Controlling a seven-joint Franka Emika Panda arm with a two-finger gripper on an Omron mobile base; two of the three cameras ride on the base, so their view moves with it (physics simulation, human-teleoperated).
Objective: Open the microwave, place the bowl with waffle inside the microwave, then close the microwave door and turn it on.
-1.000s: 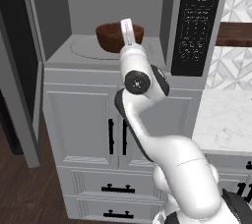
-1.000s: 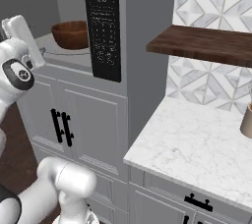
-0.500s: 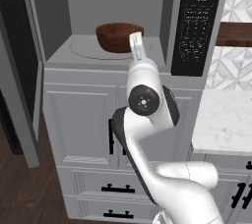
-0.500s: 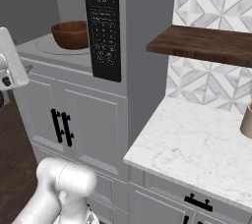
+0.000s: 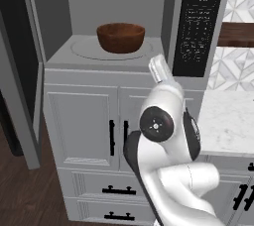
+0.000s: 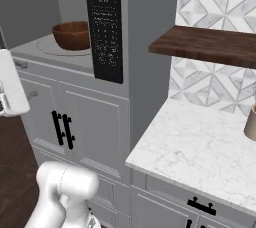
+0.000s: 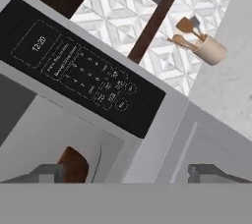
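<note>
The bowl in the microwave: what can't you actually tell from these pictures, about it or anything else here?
- Waffle: the bowl sits on the turntable, but both base views look at it side-on, so its rim hides the contents.
- Bowl in the hand view: just a sliver above the bottom edge.
- Microwave door: swung open, cut off by the left base view's edge.
- Keypad: labels too small to read.
- Utensil holder: wooden utensils, their lower ends hidden inside.
</note>
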